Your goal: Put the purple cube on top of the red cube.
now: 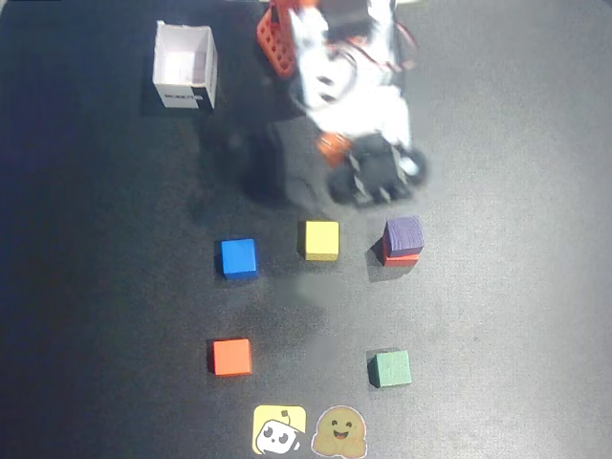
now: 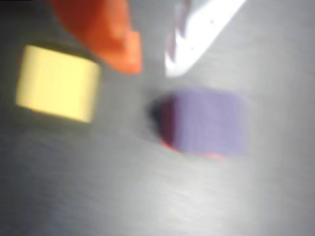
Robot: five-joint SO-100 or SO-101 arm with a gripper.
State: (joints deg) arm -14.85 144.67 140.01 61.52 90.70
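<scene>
Resting on top of the red cube (image 1: 403,256), the purple cube (image 1: 404,232) is seen in the overhead view at the right end of a row of three blocks, with only a strip of red showing below it. A yellow cube (image 1: 320,240) is placed in the middle of that row and a blue cube (image 1: 238,257) at its left. Nearer the bottom edge, an orange-red cube (image 1: 231,357) and a green cube (image 1: 389,368) are set well apart from each other, and two cartoon stickers (image 1: 311,432) are stuck to the black table (image 1: 507,316) between them. A white open box (image 1: 185,66) is seen at the upper left.

In the wrist view (which is blurred), the gripper (image 2: 152,69) is shown above the stack, parted, with nothing between the orange finger (image 2: 110,34) and the white finger (image 2: 197,39). The purple cube (image 2: 206,120) is not touched by either tip, and a thin red edge (image 2: 197,153) is glimpsed under it. The yellow cube (image 2: 56,81) lies to the left.
</scene>
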